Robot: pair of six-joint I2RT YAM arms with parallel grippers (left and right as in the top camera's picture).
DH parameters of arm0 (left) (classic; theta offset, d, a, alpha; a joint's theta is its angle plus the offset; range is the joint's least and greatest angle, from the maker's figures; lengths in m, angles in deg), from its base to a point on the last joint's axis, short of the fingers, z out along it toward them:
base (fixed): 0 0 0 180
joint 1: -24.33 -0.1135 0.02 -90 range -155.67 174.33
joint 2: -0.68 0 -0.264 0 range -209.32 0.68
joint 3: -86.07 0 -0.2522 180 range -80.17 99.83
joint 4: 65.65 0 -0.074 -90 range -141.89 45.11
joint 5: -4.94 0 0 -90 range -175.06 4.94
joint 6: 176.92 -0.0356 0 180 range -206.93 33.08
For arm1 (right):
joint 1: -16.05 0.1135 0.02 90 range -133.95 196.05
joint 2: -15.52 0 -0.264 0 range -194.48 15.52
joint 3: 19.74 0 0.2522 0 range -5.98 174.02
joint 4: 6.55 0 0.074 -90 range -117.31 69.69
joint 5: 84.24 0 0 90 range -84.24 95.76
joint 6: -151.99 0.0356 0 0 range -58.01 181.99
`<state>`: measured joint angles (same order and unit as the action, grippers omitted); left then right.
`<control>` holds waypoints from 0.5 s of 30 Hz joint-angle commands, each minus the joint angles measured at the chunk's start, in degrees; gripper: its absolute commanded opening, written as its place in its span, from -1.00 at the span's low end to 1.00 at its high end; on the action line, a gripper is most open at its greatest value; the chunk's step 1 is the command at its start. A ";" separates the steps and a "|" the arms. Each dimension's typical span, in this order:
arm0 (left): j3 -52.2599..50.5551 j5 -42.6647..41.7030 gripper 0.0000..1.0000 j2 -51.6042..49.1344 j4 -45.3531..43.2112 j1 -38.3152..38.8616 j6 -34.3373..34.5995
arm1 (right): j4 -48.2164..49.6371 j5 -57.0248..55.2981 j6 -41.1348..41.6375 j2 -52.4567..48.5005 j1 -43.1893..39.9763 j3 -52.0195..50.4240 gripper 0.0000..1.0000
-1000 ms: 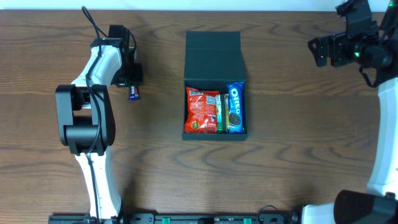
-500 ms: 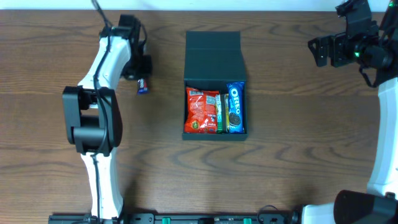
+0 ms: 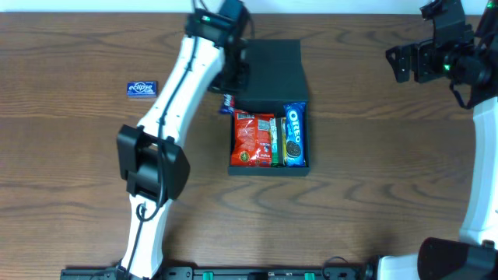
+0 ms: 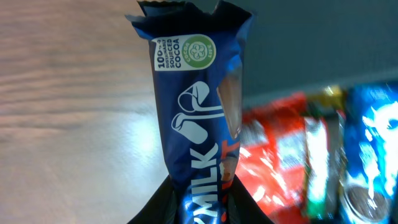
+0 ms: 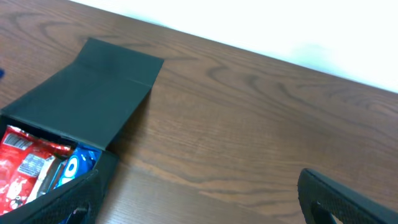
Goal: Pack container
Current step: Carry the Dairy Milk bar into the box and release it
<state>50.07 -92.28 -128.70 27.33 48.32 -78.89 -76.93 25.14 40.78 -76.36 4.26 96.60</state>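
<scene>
From above, the container (image 3: 268, 68) sits in the middle of the surface (image 3: 373, 194), a bit nearer the far edge. Its lid is open and lies flat toward the far edge. Inside are a red snack bag (image 3: 253, 140), a thin green packet (image 3: 278, 144) and a blue cookie pack (image 3: 294, 134), side by side. The left claw (image 3: 231, 92) hangs over the far left corner of the box and is closed on a small dark blue chocolate bar (image 3: 228, 101). A little blue gum pack (image 3: 142, 88) lies alone toward the far left corner of the surface. The right claw (image 3: 398, 64) is up by the far right corner, well away from the box. In the left wrist view, the two black fingers (image 4: 155, 208) pinch the bottom end of the chocolate bar (image 4: 199, 112), and its wrapper says MILK. Behind it you can see the dark lid, the red bag, the green packet and the blue pack, all blurry. In the right wrist view, the right claw (image 5: 199, 186) is spread wide with nothing in it, and the box (image 5: 106, 99) sits off toward the left edge of the picture.
</scene>
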 commanded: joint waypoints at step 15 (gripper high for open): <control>-34.97 4.35 -0.67 21.70 -17.97 10.71 8.24 | -3.82 0.59 -1.11 0.02 -0.55 0.04 0.98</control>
<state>15.71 -91.78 -106.51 10.52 57.22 -75.00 -80.16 25.29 40.36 -76.36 4.26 96.60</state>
